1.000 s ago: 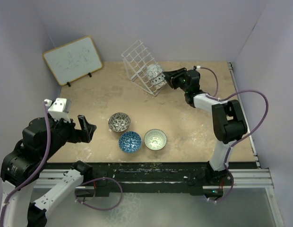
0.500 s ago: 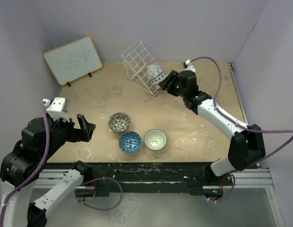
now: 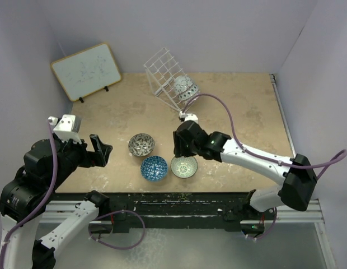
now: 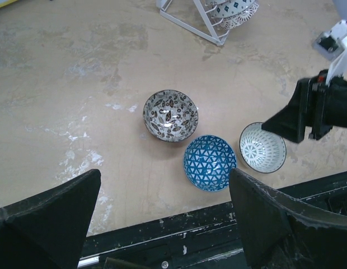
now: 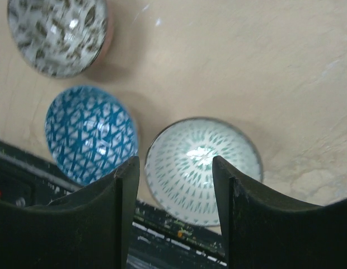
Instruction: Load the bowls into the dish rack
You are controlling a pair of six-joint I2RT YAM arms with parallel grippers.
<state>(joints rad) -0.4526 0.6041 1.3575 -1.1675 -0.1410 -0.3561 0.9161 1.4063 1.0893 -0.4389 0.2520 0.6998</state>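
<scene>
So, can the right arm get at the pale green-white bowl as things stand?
Probably yes. The right gripper hangs open just above the pale green-white bowl, with nothing covering it. The dark blue bowl sits close beside it, which may crowd one finger.

I see a grey bowl [image 4: 170,115], a blue bowl [image 4: 210,162] and a white bowl [image 4: 262,147] — right gripper [image 4: 276,123] just beside the last.

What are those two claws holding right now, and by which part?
Nothing. The right gripper hovers open over the pale green-white bowl with nothing between its fingers; the left gripper is open and empty too.
</scene>
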